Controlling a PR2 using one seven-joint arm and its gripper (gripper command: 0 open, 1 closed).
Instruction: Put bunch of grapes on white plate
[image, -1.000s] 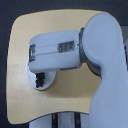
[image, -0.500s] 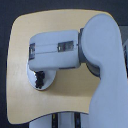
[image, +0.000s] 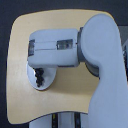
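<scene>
1 bunch of grapes (image: 39, 76) — 1 white plate (image: 46, 84)

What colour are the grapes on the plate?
Dark purple-black grapes, seen in the exterior view.

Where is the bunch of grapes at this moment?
In the exterior view, the bunch of grapes lies on the white plate at the table's left side, just below the arm's end, which partly hides the plate.
</scene>
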